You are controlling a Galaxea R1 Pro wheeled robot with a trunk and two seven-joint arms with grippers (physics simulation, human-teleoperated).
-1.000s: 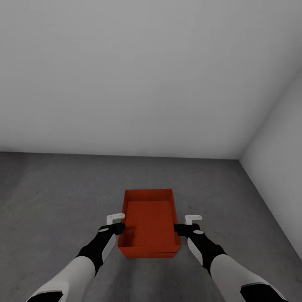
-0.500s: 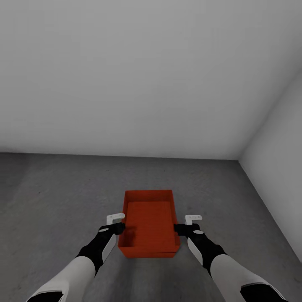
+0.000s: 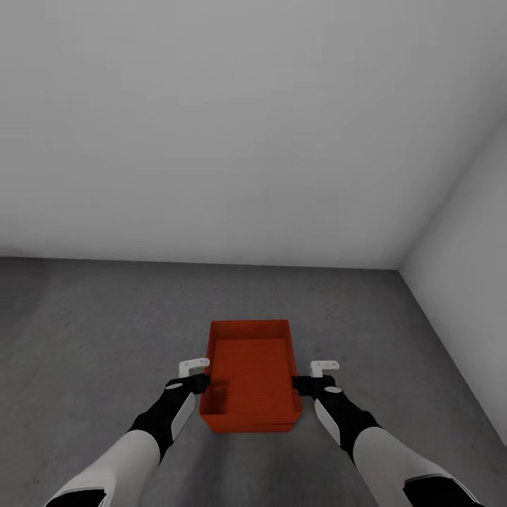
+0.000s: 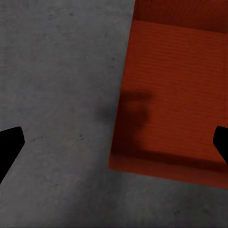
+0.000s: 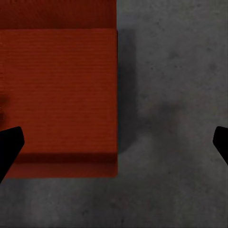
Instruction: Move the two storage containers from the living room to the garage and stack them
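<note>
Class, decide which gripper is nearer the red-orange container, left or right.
Neither clearly: the left gripper is at the red-orange container's left wall and the right gripper at its right wall, both open and straddling the walls.

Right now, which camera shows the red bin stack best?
The head view: the whole red bin stack sits on the floor between both open grippers, upper rim offset. Left wrist view shows one corner; right wrist view, another.
</note>
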